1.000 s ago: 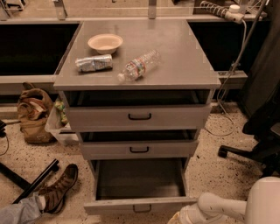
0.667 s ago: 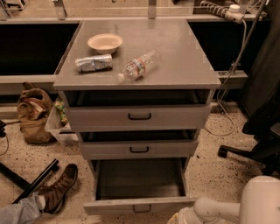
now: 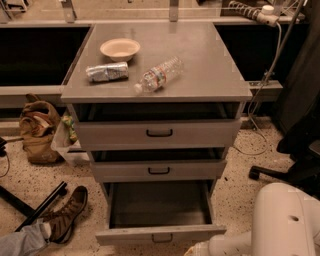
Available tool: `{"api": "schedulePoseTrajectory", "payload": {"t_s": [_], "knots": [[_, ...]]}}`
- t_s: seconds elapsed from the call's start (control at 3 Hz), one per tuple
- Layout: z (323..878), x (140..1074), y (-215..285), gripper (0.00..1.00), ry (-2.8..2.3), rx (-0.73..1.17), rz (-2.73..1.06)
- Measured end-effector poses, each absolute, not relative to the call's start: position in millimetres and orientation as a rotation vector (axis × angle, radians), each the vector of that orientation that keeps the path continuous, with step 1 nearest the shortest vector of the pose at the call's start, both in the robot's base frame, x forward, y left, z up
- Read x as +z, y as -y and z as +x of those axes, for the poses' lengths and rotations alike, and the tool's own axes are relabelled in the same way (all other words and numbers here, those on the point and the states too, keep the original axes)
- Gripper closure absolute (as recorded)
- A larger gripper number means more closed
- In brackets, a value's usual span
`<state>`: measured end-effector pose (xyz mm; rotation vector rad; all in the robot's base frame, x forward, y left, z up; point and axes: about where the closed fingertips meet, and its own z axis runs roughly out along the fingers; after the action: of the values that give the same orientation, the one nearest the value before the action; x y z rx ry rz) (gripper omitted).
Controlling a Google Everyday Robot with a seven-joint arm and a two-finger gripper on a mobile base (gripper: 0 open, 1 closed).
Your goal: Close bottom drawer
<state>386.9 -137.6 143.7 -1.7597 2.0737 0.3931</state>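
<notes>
Bottom drawer (image 3: 160, 212) open — gripper (image 3: 193, 250) near its front.

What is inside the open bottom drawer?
The bottom drawer shows only bare grey floor; its rear is hidden under the middle drawer. The claw sits beside its front.

A working room is seen here, a lab or office by the look of it. A grey metal cabinet (image 3: 200, 70) is set on a speckled hard floor (image 3: 240, 165). A power strip (image 3: 250, 10) with trailing cables (image 3: 272, 65) is spotted at the back, and a wheeled chair base (image 3: 280, 172) is parked at right. A backpack (image 3: 37, 130) is dumped at left. The gripper (image 3: 192, 251) is glimpsed at the bottom edge, just beside the bottom drawer (image 3: 160, 234).
</notes>
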Motion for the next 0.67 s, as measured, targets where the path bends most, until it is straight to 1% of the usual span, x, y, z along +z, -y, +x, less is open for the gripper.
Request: {"api": "schedulePoseTrajectory", "payload": {"t_s": [0.33,0.67], "knots": [[393,133,128,1.0,-2.061,0.303,-1.833],[402,133,117,1.0,-2.03,0.285,-1.857]]}}
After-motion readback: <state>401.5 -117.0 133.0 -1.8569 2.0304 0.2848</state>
